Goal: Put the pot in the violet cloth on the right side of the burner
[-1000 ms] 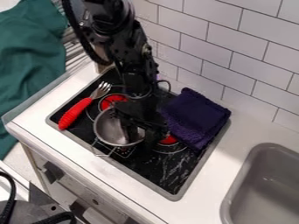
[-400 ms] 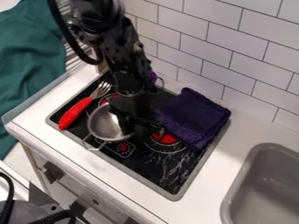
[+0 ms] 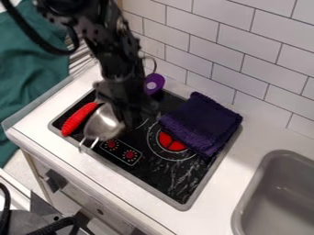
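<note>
My gripper hangs over the left part of the black stove top, shut on the right rim of the metal pot. Tilted, the pot sits beside the red handle, with its thin wire handles toward the stove's front edge. A folded violet cloth lies at the back right of the stove top, partly over the right burner. The arm and pot hide most of the left burner.
A red-handled fork lies at the stove's left, its tines hidden. Behind the arm is a round purple object. A tiled wall borders the back, and a grey sink is at the right.
My gripper and the pot have moved left and a little toward the back, and the pot has tilted more. More of the right burner, the dials and the purple object shows. The cloth has stayed put.
</note>
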You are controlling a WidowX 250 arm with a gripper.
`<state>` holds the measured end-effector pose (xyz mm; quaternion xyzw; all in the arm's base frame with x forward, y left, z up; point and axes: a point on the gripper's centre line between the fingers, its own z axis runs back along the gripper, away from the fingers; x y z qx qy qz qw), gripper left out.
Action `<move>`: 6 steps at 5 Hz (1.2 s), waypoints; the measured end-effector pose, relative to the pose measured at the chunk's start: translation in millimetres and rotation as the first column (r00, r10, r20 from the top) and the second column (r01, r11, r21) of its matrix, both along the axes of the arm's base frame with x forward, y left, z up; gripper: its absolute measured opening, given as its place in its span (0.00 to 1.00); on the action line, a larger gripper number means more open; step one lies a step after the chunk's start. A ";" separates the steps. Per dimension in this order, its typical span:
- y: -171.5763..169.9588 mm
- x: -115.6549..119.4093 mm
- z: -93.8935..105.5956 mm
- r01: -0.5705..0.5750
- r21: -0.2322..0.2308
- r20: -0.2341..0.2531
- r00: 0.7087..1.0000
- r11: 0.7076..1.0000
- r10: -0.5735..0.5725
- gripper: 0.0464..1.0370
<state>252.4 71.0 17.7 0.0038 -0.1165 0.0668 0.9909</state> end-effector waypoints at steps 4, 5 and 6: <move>-75.7 41.2 28.9 0.181 0.110 0.051 0.981 0.977 -0.187 0.01; -85.3 42.2 14.0 0.207 0.116 0.017 0.978 0.971 -0.210 0.01; -98.8 58.4 5.1 0.269 0.122 0.015 0.962 0.955 -0.273 0.01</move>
